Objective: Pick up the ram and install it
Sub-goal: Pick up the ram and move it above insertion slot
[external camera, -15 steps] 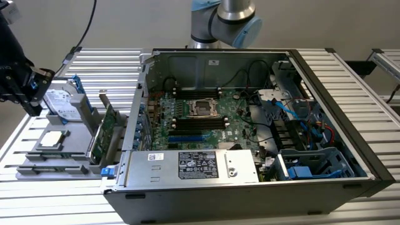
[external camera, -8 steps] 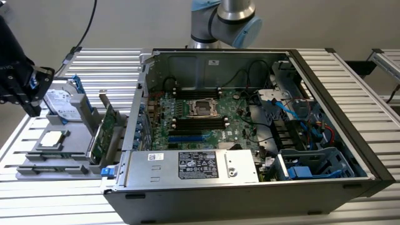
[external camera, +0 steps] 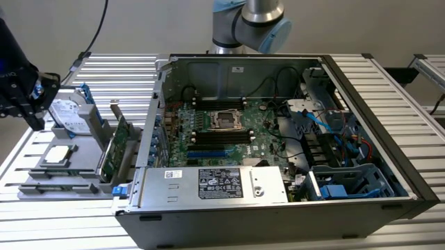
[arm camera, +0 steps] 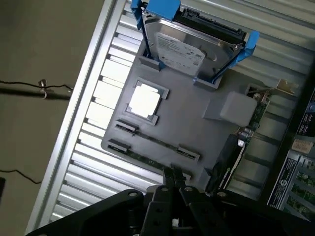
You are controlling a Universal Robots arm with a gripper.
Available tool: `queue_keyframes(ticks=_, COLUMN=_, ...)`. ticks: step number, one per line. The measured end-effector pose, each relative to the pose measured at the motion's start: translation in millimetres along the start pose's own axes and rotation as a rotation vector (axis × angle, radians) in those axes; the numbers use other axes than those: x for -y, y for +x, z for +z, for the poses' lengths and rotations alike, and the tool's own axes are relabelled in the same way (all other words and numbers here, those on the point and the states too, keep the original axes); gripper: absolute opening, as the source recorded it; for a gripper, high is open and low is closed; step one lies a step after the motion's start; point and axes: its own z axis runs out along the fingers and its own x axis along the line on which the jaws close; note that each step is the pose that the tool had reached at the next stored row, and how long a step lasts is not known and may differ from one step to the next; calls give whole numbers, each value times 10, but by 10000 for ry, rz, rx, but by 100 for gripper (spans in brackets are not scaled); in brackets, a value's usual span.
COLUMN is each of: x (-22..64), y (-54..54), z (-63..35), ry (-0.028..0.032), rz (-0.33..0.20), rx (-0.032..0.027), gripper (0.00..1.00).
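Note:
The ram [arm camera: 142,159] is a thin green stick standing on edge in clips along one edge of the grey parts tray [arm camera: 197,118]. My gripper [arm camera: 171,173] hangs above that edge of the tray, close to one end of the stick, with its fingers shut and nothing between them. In the exterior view the gripper [external camera: 33,121] is high over the tray [external camera: 41,195] at the far left. The open computer case [external camera: 389,156] lies to the exterior view's right, with the motherboard's black memory slots [external camera: 222,136] showing inside.
On the tray sit a hard drive in a blue carrier [arm camera: 192,44], a square processor [arm camera: 144,101] and a wider green expansion card with a metal bracket [arm camera: 258,110]. A second clip row [arm camera: 152,142] runs beside the ram. The arm's base [external camera: 250,21] stands behind the case.

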Motion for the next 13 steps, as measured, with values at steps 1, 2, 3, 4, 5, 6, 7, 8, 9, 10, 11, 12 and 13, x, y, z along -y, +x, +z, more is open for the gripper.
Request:
queue_keyframes(ticks=1, x=0, y=0, z=1, ry=9, rz=-180, rx=-9, gripper=11)
queue_keyframes(ticks=2, x=0, y=0, z=3, ry=18, rz=-353, rx=-16, gripper=11)
queue_keyframes(ticks=3, x=0, y=0, z=5, ry=28, rz=-534, rx=-24, gripper=11)
queue_keyframes(ticks=4, x=0, y=-1, z=6, ry=37, rz=-712, rx=-33, gripper=11)
queue_keyframes(ticks=5, x=1, y=-1, z=8, ry=46, rz=-898, rx=-42, gripper=11)
queue_keyframes(ticks=6, x=1, y=-1, z=10, ry=55, rz=-1088, rx=-50, gripper=11)
queue_keyframes(ticks=7, x=1, y=-1, z=12, ry=62, rz=-1267, rx=-58, gripper=11)
queue_keyframes(ticks=8, x=1, y=-1, z=14, ry=68, rz=-1448, rx=-65, gripper=11)
queue_keyframes(ticks=9, x=1, y=-1, z=15, ry=70, rz=-1621, rx=-71, gripper=11)
queue_keyframes(ticks=10, x=1, y=-1, z=17, ry=72, rz=-1807, rx=-77, gripper=11)
queue_keyframes(ticks=11, x=1, y=-1, z=19, ry=69, rz=-1987, rx=-78, gripper=11)
queue_keyframes(ticks=12, x=0, y=-1, z=24, ry=58, rz=-2166, rx=-76, gripper=11)
queue_keyframes(ticks=13, x=1, y=-1, z=29, ry=36, rz=-2354, rx=-68, gripper=11)
